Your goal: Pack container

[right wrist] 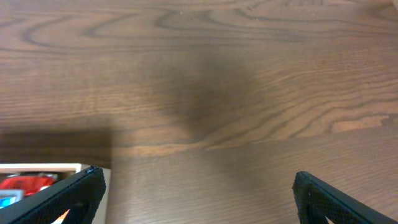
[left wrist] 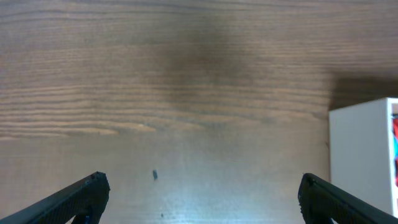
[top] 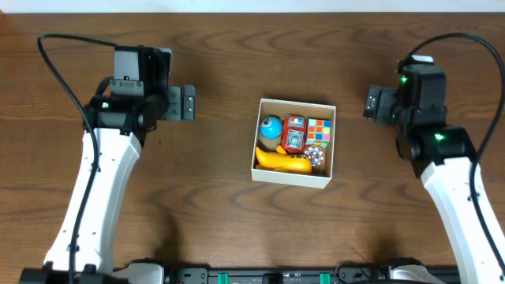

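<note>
container (top: 289, 177): you have it mid-table (top: 205, 213), between the arms, with a blue ball (top: 271, 125), red toy (top: 294, 134), colour cube (top: 319, 130) and yellow toy (top: 282, 161) inside.
left gripper (top: 188, 103): spread wide, well apart from the container.
right gripper (top: 371, 104): spread wide, near the container's other side.

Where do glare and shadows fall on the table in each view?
Overhead: sharp, even light, faint shadows on the table. Left wrist: pale glare on the wood at the bottom, dark shadow beside the container. Right wrist: dark shadow band above the container, no glare.
</note>
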`<state>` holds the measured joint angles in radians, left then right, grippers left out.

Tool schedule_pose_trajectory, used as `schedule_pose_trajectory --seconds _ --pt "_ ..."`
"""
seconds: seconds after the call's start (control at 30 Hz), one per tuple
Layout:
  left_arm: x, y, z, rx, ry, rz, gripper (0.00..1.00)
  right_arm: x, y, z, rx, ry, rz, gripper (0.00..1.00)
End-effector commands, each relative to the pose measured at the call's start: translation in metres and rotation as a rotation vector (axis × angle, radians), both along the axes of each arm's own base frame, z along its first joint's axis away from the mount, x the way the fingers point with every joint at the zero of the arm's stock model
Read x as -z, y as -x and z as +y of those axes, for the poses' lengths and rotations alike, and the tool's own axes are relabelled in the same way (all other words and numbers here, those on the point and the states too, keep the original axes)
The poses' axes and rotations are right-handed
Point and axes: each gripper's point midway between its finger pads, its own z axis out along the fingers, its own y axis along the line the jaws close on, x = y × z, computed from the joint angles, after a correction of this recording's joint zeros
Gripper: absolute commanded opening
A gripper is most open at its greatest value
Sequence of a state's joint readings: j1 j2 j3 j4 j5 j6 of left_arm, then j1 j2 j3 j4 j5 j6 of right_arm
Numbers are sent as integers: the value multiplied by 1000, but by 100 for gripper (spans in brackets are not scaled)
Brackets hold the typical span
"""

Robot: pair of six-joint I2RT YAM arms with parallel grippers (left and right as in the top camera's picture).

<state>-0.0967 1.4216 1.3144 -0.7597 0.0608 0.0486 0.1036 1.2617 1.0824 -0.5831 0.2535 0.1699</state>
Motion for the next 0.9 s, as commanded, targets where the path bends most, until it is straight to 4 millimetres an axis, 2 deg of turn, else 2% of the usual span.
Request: schedule_pose_trajectory --seconds 0.0,0.1,0.2,0.4,0.57,0.67,0.87 --pt "-23 17 -6 -3 26 -46 98 -10 18 -1 27 -53 -50 99" --pt "-36 34 -12 11 29 -73 98 -9 40 -3 32 -63 -75 99" --pt "-43 53 -9 -19 11 -112 98 -2 66 -5 45 -56 -95 99" --pt "-39 99 -11 -35 56 -208 98 29 113 -4 54 -80 -76 99" --pt "-43 135 -6 -52 123 -349 98 47 128 7 15 -99 -69 99" --pt "-45 155 7 -98 124 -433 98 60 131 15 -19 -92 -38 99" --pt "-46 172 21 -143 117 -497 98 77 139 17 -36 -78 37 99"
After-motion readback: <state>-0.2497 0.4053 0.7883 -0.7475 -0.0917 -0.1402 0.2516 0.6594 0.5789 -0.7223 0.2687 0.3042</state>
